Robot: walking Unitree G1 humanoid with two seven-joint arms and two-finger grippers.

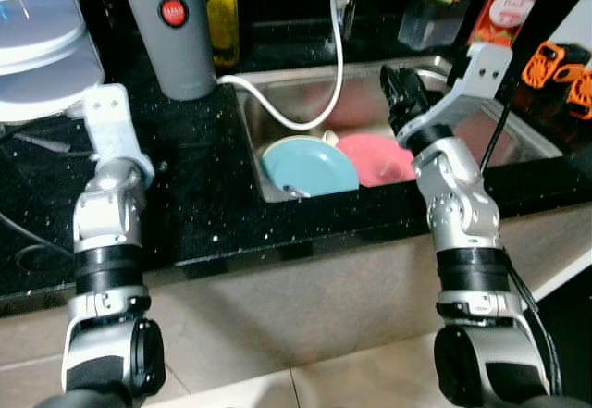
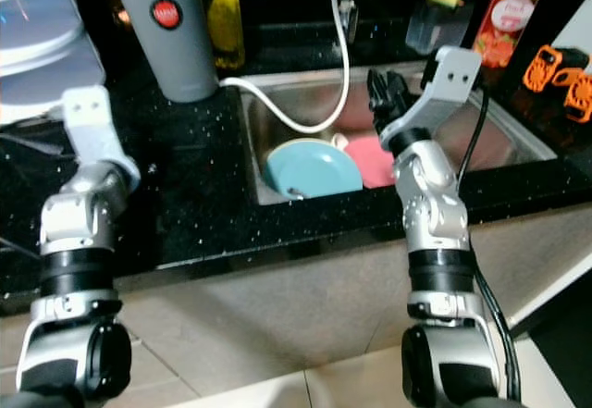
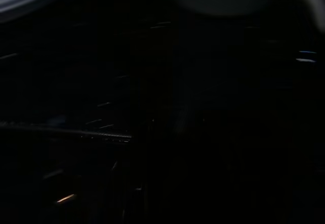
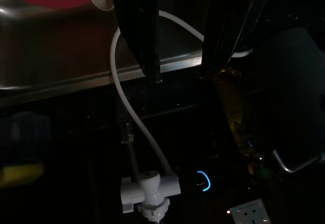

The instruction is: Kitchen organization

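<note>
Hovering over steel sink (image 1: 518,140), right gripper (image 4: 180,74) fingers apart, empty; round glossy blue plate (image 1: 310,167), pink plate (image 1: 379,158); left gripper's fingers unclear.

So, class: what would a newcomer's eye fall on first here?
Probably the blue plate and pink plate lying side by side in the steel sink, bright against the black counter. Next, the right gripper, open, held over the sink near a looping white hose.

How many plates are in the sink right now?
2: a blue plate at the sink's front left, and a pink plate beside it, toward the right gripper. More may be hidden underneath.
</note>
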